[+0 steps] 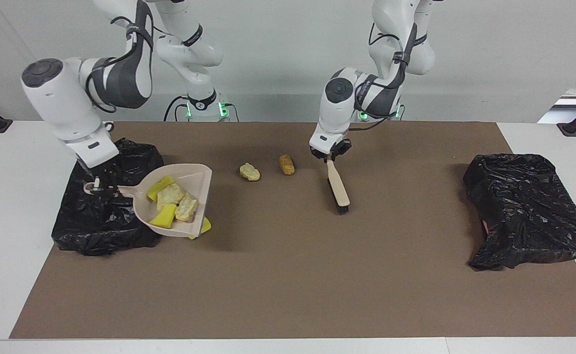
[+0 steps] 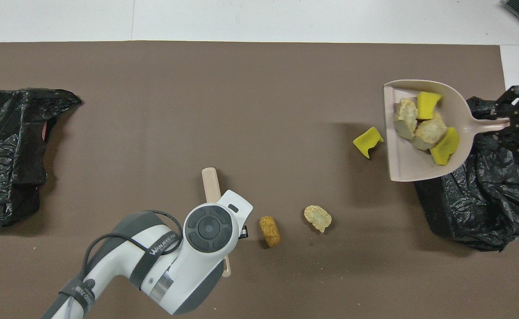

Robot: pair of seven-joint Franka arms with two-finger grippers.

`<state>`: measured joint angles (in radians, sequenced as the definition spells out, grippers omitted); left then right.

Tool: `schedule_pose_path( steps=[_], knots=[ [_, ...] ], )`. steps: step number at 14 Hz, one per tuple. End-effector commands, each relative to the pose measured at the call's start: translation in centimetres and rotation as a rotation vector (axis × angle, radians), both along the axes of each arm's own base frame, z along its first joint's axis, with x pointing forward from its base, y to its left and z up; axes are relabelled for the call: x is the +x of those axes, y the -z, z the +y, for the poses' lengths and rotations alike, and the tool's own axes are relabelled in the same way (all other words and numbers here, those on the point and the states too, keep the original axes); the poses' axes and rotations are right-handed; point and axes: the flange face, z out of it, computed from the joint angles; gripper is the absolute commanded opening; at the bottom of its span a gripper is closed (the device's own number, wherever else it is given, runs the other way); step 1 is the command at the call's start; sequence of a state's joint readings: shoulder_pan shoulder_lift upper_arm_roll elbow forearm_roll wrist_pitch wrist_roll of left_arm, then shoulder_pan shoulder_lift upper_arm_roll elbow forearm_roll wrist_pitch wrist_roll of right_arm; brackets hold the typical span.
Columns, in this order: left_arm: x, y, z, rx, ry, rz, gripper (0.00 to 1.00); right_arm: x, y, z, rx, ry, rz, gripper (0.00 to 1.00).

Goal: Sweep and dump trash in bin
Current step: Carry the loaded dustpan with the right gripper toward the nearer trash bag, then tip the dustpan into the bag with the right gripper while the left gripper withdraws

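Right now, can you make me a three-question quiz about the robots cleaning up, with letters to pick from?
1. Where is the dustpan?
A. Flat on the mat between the two arms
B. Up in the air by the black bin at the right arm's end of the table
C. Inside the black bin at the left arm's end of the table

2. How many trash pieces lie loose on the brown mat?
A. Three
B. Seven
C. None

3. What does the left gripper hold?
A. Nothing
B. A yellow foam wedge
C. The brush

Answers: 1 B, the right gripper holds its handle over that bin's edge. 2 A, the yellow wedge, beige chunk and brown chunk. 3 C, it is shut on the brush handle.
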<state>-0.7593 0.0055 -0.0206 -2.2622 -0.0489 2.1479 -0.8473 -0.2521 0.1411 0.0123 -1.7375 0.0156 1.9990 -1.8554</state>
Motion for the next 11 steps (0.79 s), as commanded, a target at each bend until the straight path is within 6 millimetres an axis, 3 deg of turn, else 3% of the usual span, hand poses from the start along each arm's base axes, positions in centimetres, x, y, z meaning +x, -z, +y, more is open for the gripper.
schedule_pose_path(
  steps=[1,2,4,6,8,9,10,11],
  knots=[
    [-4.0,-0.9,-0.3,-0.022,0.0,-0.042,0.0,-2.3,-1.3,-6.4,-0.019,-0.023,-0.007,0.0],
    [-5.3,-1.1,-1.1,-0.023,-0.005,-0.044,0.0,-3.1,-1.6,-8.6,-0.057,-0.012,-0.012,0.0],
    [-6.2,-1.1,-1.5,-0.025,-0.013,-0.038,0.0,-3.7,-1.9,-10.8,-0.219,-0.045,0.007,0.0],
    [-7.6,0.2,-2.1,-0.015,0.007,-0.011,0.0,-4.3,-2.0,-12.5,-0.333,-0.069,0.03,0.0],
    [-7.4,0.6,-1.7,-0.016,0.003,-0.001,0.0,-4.9,-1.9,-13.2,-0.411,-0.097,0.04,0.0],
    [-6.9,0.6,-1.7,-0.022,0.0,0.003,0.18,-5.3,-1.6,-12.9,-0.456,-0.127,0.064,0.0],
    [-5.6,0.8,-1.1,-0.038,-0.015,0.016,0.99,-5.7,-1.1,-12.3,-0.501,-0.165,0.071,0.0],
    [-4.9,0.2,-1.4,-0.047,-0.02,0.016,1.0,-6.1,-0.8,-11.9,-0.523,-0.188,0.054,0.0]
  ],
)
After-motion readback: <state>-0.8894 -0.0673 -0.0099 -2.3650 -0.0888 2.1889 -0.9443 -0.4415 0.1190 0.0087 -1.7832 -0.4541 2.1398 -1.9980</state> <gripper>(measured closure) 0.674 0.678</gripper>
